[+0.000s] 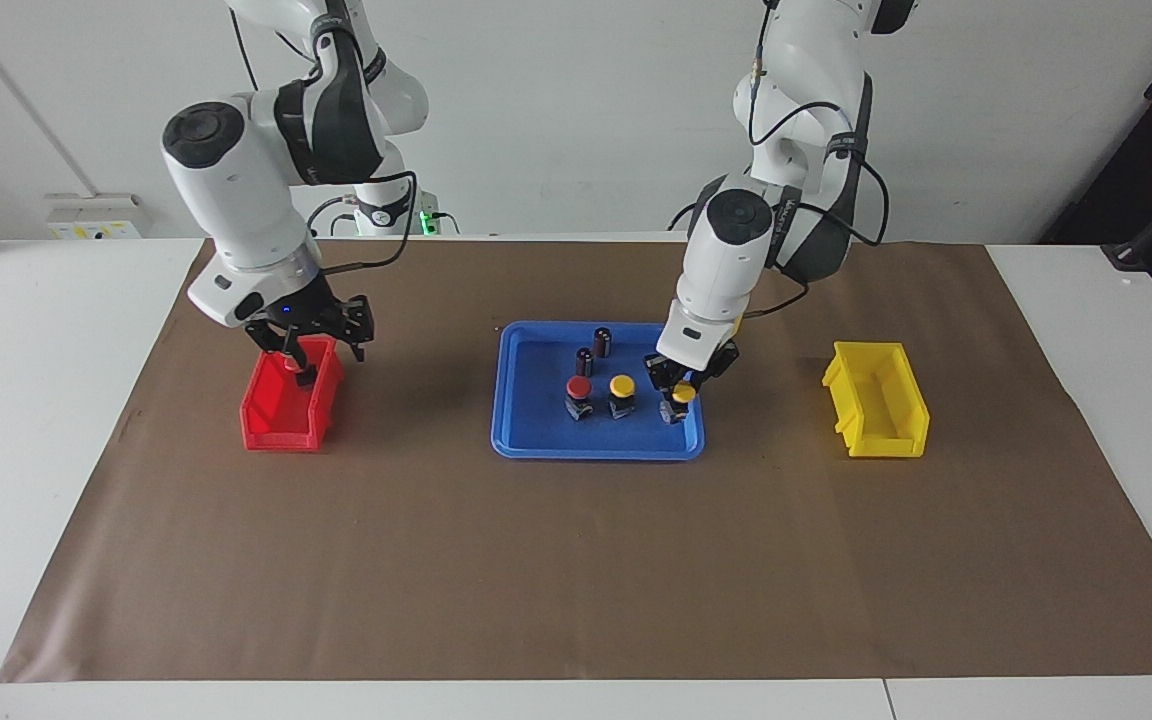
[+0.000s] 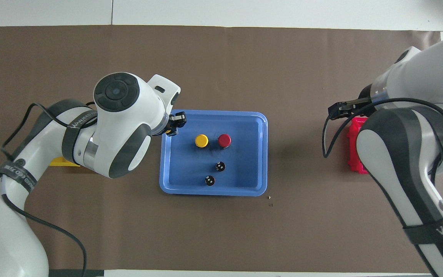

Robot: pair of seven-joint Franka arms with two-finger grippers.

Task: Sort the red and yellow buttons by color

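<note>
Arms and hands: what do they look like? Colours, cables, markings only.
Both arms are glossy white shells with dark grey joint bands and round dark caps at the joints. Loose black cables loop along each. Grey straps carry white lettering. The left hand and right hand are black, each below a white wrist block; a small blue light shows on the right wrist.

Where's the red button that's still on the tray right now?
The red button stands in the blue tray, beside a yellow button on the side toward the right arm's end of the table, and farther from the robots than the two dark capless cylinders.
</note>
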